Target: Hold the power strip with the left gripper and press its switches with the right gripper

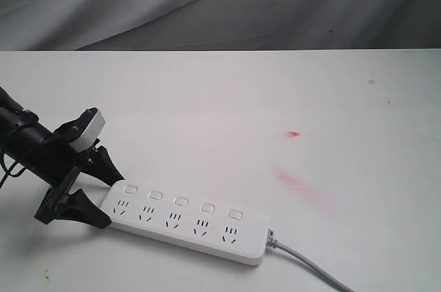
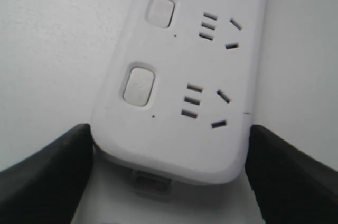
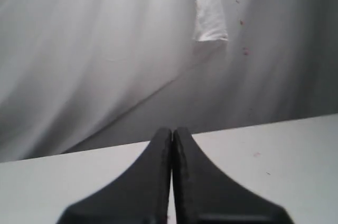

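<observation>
Power strip (image 1: pixel 186 226): white bar lying flat on the near part of the table, left of middle, running from the left toward the near right, sockets facing up.
Switches (image 1: pixel 180 201): five small white buttons in a row along the strip's far edge, one beside each socket.
Cord (image 1: pixel 303 261): grey, leaves the strip's right end and runs off to the near right.
Left gripper (image 1: pixel 110 199): reaches in from the left. Its two black fingers straddle the strip's left end, one against the far long edge and one against the near, clamped on the bar.
Right gripper (image 3: pixel 171 134): outside the exterior view. Its wrist view shows both fingers pressed together with nothing between them, above the table and pointing toward the grey cloth backdrop (image 3: pixel 105 49).
Table (image 1: pixel 207 113): white, with a small red spot (image 1: pixel 294 133) and a faint red smear (image 1: pixel 293 180) right of middle, well apart from the strip.
</observation>
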Controlling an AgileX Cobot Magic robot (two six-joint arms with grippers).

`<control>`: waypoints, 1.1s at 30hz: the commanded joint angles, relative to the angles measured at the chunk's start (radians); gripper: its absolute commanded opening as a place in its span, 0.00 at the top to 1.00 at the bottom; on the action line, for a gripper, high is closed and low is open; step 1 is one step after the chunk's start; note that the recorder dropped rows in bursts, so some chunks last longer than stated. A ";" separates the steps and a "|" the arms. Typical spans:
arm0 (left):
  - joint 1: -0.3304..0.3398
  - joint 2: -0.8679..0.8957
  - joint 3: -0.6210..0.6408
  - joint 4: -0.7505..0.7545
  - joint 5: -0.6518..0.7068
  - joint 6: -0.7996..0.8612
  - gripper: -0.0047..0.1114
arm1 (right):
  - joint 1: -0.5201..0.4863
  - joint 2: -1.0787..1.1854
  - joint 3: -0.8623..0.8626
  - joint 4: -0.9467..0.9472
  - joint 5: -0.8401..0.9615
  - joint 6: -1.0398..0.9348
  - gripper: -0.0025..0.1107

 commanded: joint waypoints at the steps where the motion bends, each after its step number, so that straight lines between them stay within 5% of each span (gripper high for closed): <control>1: -0.004 0.010 0.010 0.044 -0.041 -0.015 0.41 | -0.043 -0.005 0.006 -0.188 0.047 0.132 0.98; 21: -0.004 0.010 0.010 0.044 -0.041 -0.015 0.41 | -0.043 -0.115 0.384 -0.287 -0.098 0.149 0.98; 33: -0.004 0.010 0.010 0.045 -0.043 -0.015 0.41 | -0.043 -0.162 0.386 -0.363 -0.020 0.158 0.98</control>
